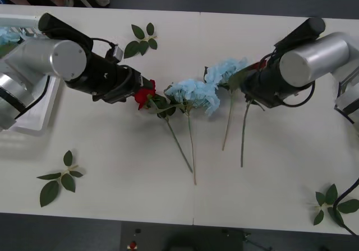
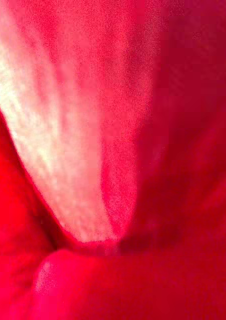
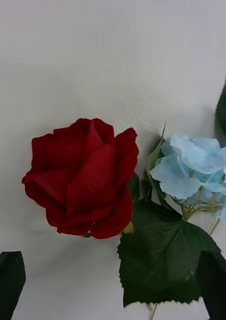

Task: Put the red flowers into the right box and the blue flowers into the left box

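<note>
A red flower (image 1: 144, 94) lies left of centre on the white table, and its head (image 3: 83, 180) sits just beyond my left gripper (image 1: 134, 88). That gripper (image 3: 113, 285) is open, with a black finger (image 3: 8, 280) on each side and nothing held. Two blue flowers (image 1: 193, 93) (image 1: 224, 71) lie side by side at the middle, stems toward the near edge; one (image 3: 197, 170) is beside the rose. My right gripper (image 1: 253, 84) holds a second red flower (image 1: 258, 66), whose petals (image 2: 113, 150) are right against the camera. The left box (image 1: 47, 114) lies under my left arm. The right box is out of view.
Loose green leaf sprigs lie at the far middle (image 1: 140, 41), the near left (image 1: 59, 178) and the near right corner (image 1: 334, 203). A seam (image 1: 196, 195) runs across the table top. Something pale blue (image 1: 7, 35) shows at the far left edge.
</note>
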You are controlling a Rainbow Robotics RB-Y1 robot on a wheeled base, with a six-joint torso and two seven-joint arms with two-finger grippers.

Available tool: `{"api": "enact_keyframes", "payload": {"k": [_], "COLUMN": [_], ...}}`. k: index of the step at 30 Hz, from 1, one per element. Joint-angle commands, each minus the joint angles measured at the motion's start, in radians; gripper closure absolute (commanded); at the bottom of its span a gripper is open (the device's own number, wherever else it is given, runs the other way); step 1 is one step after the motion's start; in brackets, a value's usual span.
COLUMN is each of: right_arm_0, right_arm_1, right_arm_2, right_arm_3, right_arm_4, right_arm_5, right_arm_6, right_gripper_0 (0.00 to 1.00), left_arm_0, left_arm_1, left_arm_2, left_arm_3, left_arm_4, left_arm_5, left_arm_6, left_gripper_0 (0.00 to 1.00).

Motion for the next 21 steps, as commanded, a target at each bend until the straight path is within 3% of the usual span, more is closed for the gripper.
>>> {"api": "enact_keyframes", "payload": {"k": [1, 7, 10, 15, 20, 21], "right_arm_0": [-0.027, -0.033, -0.038, -0.038, -0.041, -0.041], "right_arm_1": [-0.123, -0.338, -0.426, -0.473, -0.463, -0.453], "right_arm_2": [-0.072, -0.067, -0.053, -0.049, -0.004, 0.014], "right_arm_3": [-0.103, -0.129, -0.081, 0.069, 0.281, 0.340], "right_arm_4": [-0.013, 0.027, 0.091, 0.214, 0.313, 0.327], "right_arm_5": [0.081, 0.113, 0.067, -0.064, -0.301, -0.367], "right_arm_6": [0.159, 0.392, 0.570, 0.769, 0.877, 0.878], "right_gripper_0": [1.00, 1.00, 1.00, 1.00, 1.00, 1.00], "left_arm_0": [-0.034, -0.133, -0.177, -0.269, -0.350, -0.355], "left_arm_1": [-0.052, -0.163, -0.212, -0.258, -0.284, -0.284], "left_arm_2": [-0.002, -0.063, -0.106, -0.264, -0.395, -0.401], "left_arm_3": [0.061, 0.265, 0.383, 0.512, 0.598, 0.607], "left_arm_4": [-0.035, -0.033, -0.029, -0.027, -0.013, -0.018], "left_arm_5": [-0.048, -0.061, -0.097, -0.150, -0.153, -0.153], "left_arm_6": [0.079, 0.102, 0.116, 0.127, 0.185, 0.182], "left_gripper_0": [0.00, 0.00, 0.00, 0.00, 0.00, 0.45]}}
